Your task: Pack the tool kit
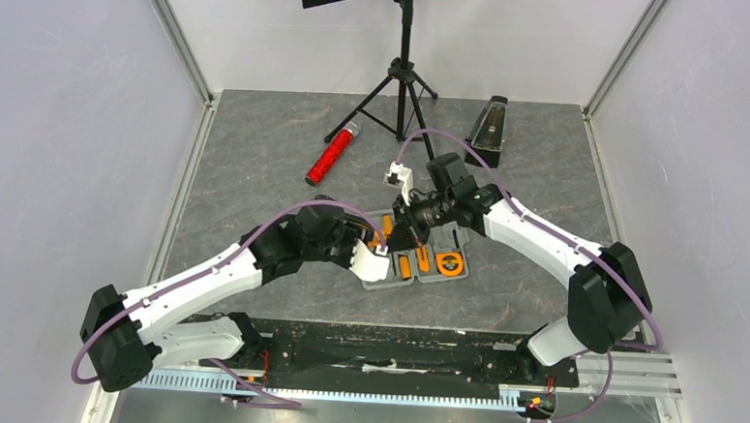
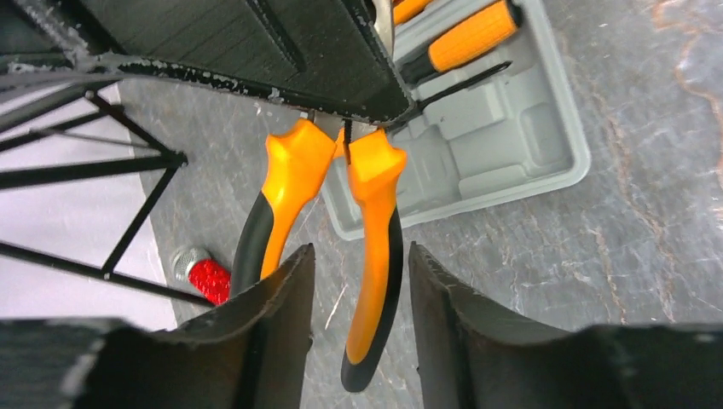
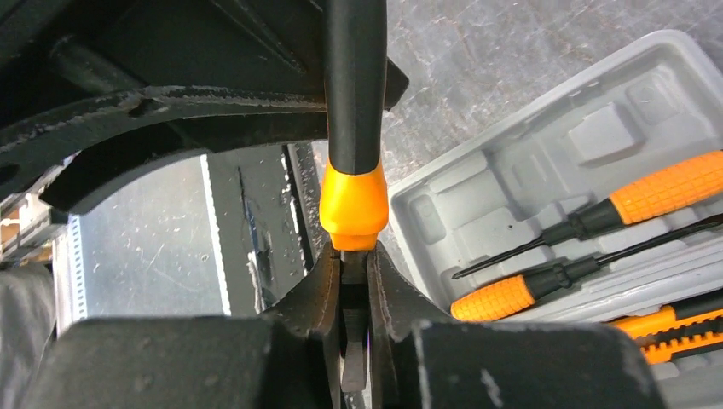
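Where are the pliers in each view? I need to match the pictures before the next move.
Top view: just left of centre, pliers mostly hidden, at the case's left end.
Left wrist: centre, pliers with orange-and-black handles pointing down towards the camera.
Right wrist: centre, one handle rising straight up from the right gripper, shut on the head.
Shared landmark: the grey case.

Overhead camera looks down from behind; 2 close wrist cameras share the case (image 2: 511, 128)
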Robot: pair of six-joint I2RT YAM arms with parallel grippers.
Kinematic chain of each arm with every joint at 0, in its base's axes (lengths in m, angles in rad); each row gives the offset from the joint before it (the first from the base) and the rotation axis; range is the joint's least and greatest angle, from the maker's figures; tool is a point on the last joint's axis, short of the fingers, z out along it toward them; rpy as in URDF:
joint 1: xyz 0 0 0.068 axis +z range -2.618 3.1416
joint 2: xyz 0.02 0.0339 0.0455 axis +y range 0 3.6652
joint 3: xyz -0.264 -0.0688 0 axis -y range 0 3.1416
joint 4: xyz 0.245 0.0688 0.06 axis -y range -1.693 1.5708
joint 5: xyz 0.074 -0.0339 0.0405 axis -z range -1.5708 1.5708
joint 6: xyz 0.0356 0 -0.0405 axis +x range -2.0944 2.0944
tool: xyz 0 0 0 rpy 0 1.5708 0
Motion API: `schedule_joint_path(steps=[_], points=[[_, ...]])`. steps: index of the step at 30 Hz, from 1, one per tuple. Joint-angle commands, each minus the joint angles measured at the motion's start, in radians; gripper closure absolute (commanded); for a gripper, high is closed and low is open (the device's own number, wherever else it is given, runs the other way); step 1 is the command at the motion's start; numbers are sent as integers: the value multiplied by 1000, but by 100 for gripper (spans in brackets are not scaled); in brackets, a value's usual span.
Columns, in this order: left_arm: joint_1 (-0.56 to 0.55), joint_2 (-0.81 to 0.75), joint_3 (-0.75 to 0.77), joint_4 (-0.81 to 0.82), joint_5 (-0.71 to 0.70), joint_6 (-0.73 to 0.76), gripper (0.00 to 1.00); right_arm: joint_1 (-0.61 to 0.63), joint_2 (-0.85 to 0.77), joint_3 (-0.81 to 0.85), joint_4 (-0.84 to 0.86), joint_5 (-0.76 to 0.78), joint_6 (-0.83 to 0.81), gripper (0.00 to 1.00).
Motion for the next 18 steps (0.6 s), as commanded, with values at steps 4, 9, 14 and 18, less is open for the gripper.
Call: schedule_joint_path(steps=[4,9,14,18], points=[[2,-44,-33,252,-256,-255,36,19,-29,-110,341,140,326,100],[3,-67,-28,290,-528,-580,26,19,-57,-242,603,350,575,100],[8,-109,-34,268,-677,-941,23,26,-33,-317,738,446,734,100],[17,-99,-51,253,-673,-1195,27,32,-27,-336,771,511,806,100]])
